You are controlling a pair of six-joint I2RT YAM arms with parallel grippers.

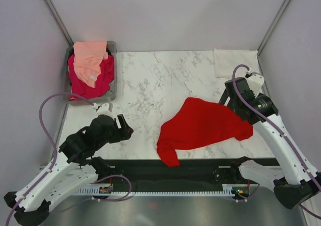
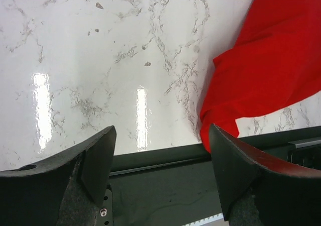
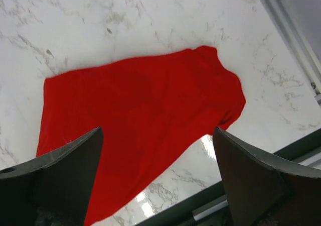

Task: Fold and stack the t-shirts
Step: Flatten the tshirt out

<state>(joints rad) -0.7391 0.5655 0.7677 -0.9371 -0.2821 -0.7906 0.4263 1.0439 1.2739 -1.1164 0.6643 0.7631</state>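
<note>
From above, the red t-shirt (image 1: 200,128) lies loosely spread and rumpled on the marble table (image 1: 150,85), right of centre, with one narrow end reaching the near edge. At the far left a grey bin (image 1: 115,70) holds a magenta t-shirt (image 1: 95,83) with a peach t-shirt (image 1: 89,59) draped on top of it. A cream-white t-shirt (image 1: 233,61) lies folded flat in the far right corner, well apart from the red one. The left gripper (image 1: 125,127) sits over bare marble near the near edge, left of the red t-shirt and apart from it. The right gripper (image 1: 225,101) hangs at the shirt's far right edge. In the left wrist view, the two dark fingers (image 2: 98,160) stand wide apart with nothing between them, over the table's near edge; the red cloth lies to the right, its lowest corner near the right finger. In the right wrist view, the fingers (image 3: 75,171) are likewise spread wide and hold nothing, with the red t-shirt lying on the marble beneath and beyond them.
</note>
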